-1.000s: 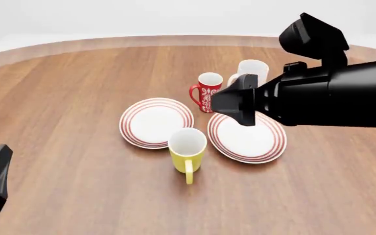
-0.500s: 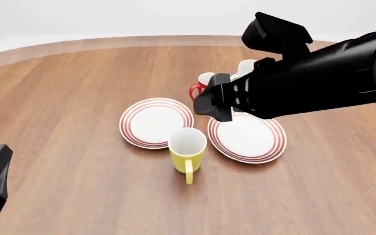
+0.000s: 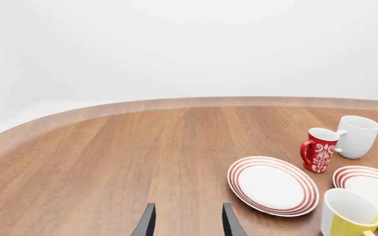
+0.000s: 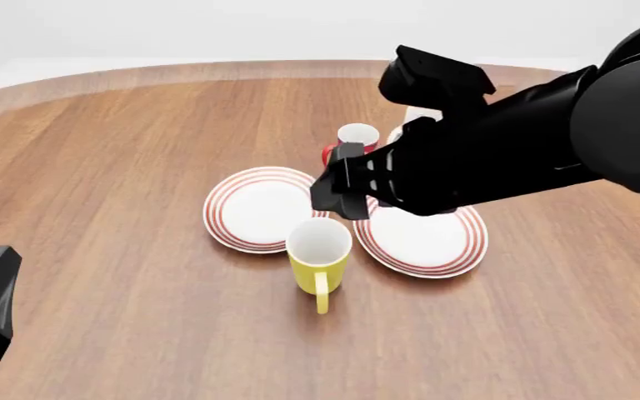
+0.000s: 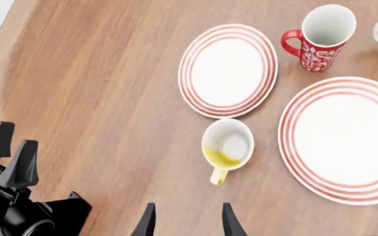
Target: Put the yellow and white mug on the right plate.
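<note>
The yellow and white mug stood upright on the smooth brown wood-grain table, a plain glossy cylinder, yellow outside and white within, its handle turned toward the camera side; it sat in the gap at the near edges of the two plates, just beside both, resting on neither. The right plate was a flat round white disc with red concentric rings at its rim, partly covered in the front view by the bulky matte-black right arm; the left plate looked nearly the same. Beyond them stood a red mug with a white pattern and a taller white mug, close together. The right gripper hung above the table near the yellow mug's handle, its two dark tapered fingers parted and holding nothing; the left gripper sat well apart at the table's near left, fingers likewise spread and empty.
</note>
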You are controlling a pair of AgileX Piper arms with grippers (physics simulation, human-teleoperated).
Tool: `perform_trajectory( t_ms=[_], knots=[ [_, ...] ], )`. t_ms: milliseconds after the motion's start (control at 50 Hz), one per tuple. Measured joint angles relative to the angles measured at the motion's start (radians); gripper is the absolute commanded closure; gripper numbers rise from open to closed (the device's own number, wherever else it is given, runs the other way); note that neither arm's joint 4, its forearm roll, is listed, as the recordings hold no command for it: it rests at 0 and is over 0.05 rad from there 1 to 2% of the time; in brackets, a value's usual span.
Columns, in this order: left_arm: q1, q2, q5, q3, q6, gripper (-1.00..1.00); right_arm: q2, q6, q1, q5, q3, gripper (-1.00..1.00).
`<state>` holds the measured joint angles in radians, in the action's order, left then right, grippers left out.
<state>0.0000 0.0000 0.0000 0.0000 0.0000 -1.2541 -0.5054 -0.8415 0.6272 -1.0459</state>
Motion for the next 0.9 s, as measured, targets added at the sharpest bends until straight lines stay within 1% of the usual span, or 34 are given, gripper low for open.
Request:
perform_trajectory(
  t_ms=[400, 900],
  knots=[
    [0.0, 0.0, 0.0, 0.0, 0.0, -1.0, -0.053, -0.036, 0.0, -0.035, 0.028, -1.0],
    [0.0, 0.0, 0.0, 0.0, 0.0, -1.0, -0.107, -0.051, 0.022, -0.094, 0.071, -1.0]
  ],
)
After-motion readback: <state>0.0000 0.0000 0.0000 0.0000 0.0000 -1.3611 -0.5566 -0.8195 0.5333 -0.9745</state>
